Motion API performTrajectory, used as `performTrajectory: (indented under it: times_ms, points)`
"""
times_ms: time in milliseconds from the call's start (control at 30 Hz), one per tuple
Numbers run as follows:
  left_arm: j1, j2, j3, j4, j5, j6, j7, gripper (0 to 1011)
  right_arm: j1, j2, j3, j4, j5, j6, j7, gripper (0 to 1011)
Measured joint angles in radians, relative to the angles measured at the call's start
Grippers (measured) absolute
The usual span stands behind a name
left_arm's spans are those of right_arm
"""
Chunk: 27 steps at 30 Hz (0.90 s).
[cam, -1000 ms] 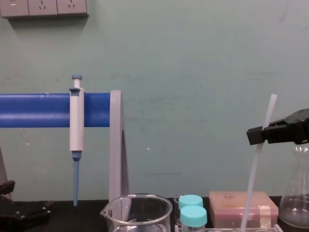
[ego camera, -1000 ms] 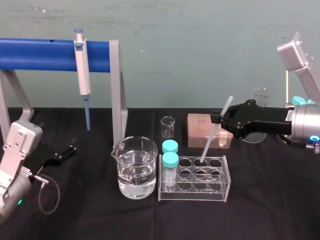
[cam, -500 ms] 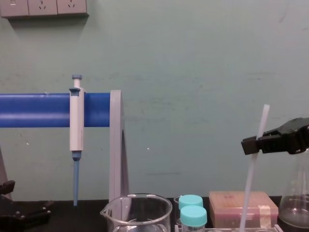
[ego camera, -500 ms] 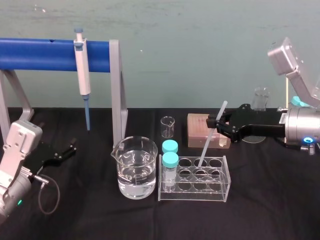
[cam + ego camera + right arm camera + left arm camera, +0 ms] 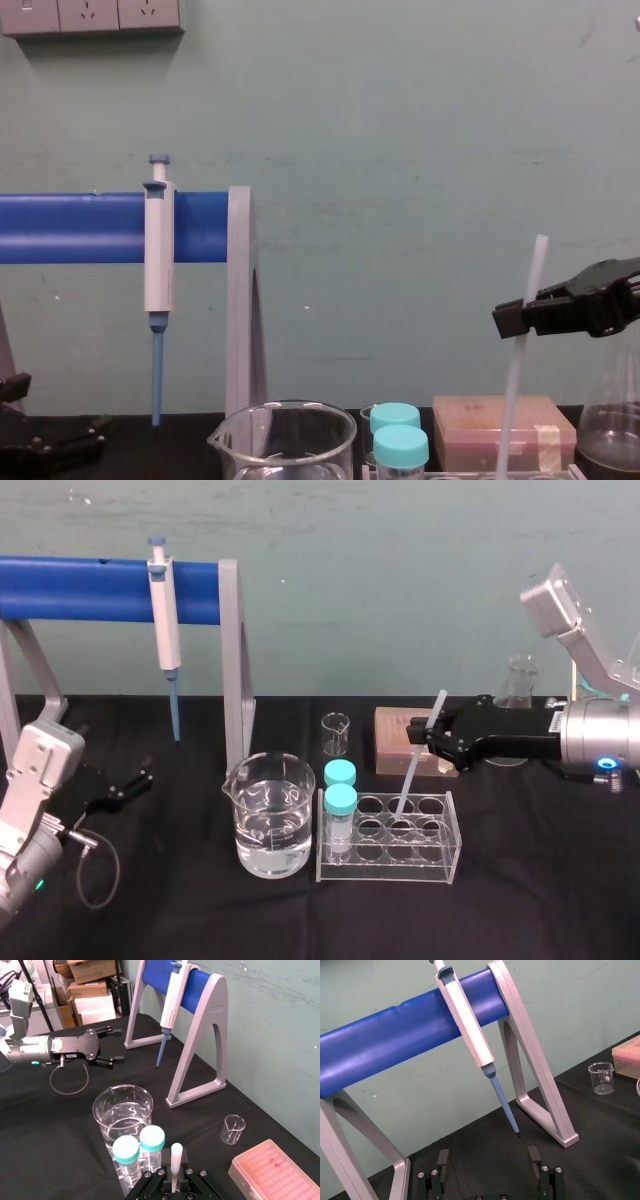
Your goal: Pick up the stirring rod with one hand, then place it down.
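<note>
Right gripper (image 5: 432, 734) clamped on the stirring rod (image 5: 411, 772) near its top.
The rod is slanted down and leftward from the fingers, its lower end set in a back well of the clear tube rack (image 5: 441, 852); the left gripper (image 5: 141, 780) is parked, fingers spread, far left.

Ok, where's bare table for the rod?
Bare black cloth: in front of the clear tube rack, right of it below the right gripper, and between water-filled glass beaker and parked left gripper. Crowded behind the rack: pink box.
</note>
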Motion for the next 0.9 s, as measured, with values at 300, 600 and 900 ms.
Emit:
performTrajectory:
  times_ms: [300,600,900]
  points:
    - [0.0,0.0,0.0,0.0,0.0,0.0,0.0,1000,0.019,-0.017,-0.015,0.035,-0.017,-0.002,0.016,71]
    - [0.0,0.0,0.0,0.0,0.0,0.0,0.0,1000,0.038,-0.035,-0.033,0.07,-0.035,-0.002,0.031,70]
    - [0.0,0.0,0.0,0.0,0.0,0.0,0.0,1000,0.049,-0.05,-0.049,0.093,-0.055,0.0,0.039,70]
